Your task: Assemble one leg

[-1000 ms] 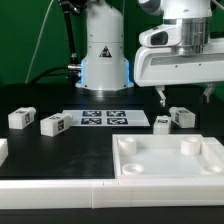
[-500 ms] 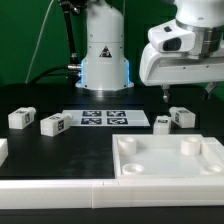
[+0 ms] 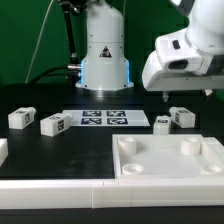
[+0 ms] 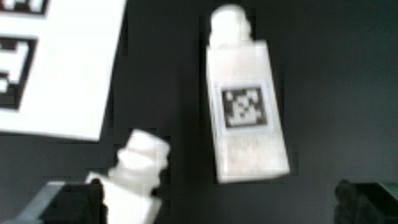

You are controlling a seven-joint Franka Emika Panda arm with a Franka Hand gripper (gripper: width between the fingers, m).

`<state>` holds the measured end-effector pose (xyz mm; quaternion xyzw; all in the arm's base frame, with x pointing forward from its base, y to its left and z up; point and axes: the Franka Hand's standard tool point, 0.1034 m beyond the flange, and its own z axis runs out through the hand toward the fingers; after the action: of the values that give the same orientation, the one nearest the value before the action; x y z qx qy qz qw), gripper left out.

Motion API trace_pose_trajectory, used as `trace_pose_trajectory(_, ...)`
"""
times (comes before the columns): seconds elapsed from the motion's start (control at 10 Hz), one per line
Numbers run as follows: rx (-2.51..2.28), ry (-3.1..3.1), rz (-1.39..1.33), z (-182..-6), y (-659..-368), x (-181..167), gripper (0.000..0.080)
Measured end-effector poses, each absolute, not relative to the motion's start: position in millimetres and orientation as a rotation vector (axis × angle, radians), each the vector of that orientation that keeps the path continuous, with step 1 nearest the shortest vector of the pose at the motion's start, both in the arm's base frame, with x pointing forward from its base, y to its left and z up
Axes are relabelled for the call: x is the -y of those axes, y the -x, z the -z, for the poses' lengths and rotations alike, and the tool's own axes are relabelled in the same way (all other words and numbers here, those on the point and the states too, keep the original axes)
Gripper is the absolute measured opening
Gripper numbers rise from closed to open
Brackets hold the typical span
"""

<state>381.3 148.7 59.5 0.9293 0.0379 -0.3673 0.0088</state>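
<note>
Two white legs lie at the exterior view's right, one (image 3: 160,122) beside the other (image 3: 182,117). Two more legs (image 3: 20,117) (image 3: 53,124) lie at the left. My gripper (image 3: 185,94) hangs open and empty a little above the right pair. In the wrist view the gripper (image 4: 222,205) is open, its dark fingertips (image 4: 71,200) at the frame's edge. A long leg with a square tag (image 4: 246,105) lies between the jaws' line, and a second leg (image 4: 139,165) lies tilted close to one fingertip. The large white tray-like piece (image 3: 170,160) sits in front.
The marker board (image 3: 105,118) lies in the middle of the black table, and its corner shows in the wrist view (image 4: 45,60). A white part (image 3: 2,150) pokes in at the left edge. The robot base (image 3: 104,55) stands behind.
The gripper and wrist have tilted. The legs and the tray-like piece have not moved.
</note>
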Motion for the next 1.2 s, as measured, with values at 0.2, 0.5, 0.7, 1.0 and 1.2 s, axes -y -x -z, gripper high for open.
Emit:
trace_pose_trajectory(0.2, -0.171, -2.868, 1.377, -57.0, -375, -153, 0.0649)
trace_pose_trajectory(0.5, -0.144, -2.857, 1.400, -43.6, -362, -163, 0.0649)
trace_pose_trajectory(0.7, -0.103, -2.811, 1.420, -33.3, -349, -166, 0.0649)
trace_pose_trajectory(1.0, -0.101, -2.802, 1.436, -20.9, -340, -165, 0.0649)
trace_pose_trajectory(1.2, -0.101, -2.805, 1.432, -16.5, -335, -164, 0.0649)
